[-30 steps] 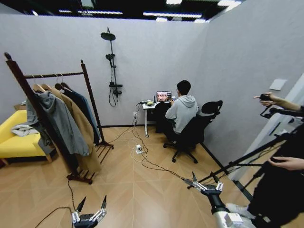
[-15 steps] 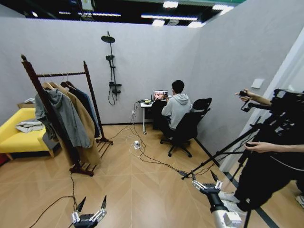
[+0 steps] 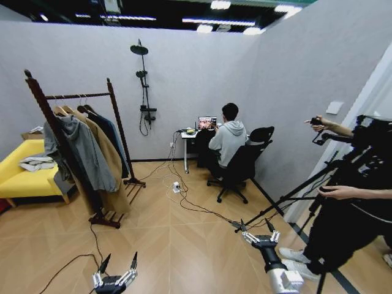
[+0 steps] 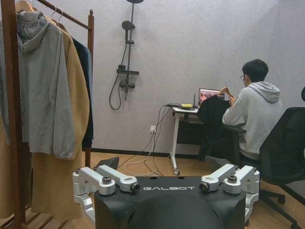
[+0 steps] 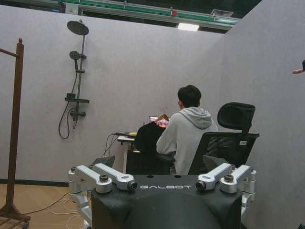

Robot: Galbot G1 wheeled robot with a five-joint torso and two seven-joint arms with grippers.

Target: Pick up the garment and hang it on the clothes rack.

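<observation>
1. Your left end effector (image 3: 116,267) hangs low over the floor, fingers spread, holding nothing.
2. Your right end effector (image 3: 259,232) does the same, open and empty.
3. The jacket (image 3: 112,138) hangs on the rack (image 3: 38,101), in front of the tan coat (image 3: 104,159).

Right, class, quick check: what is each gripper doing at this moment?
Left gripper: open, holding nothing, low over the floor.
Right gripper: open, holding nothing, also low over the floor.
</observation>
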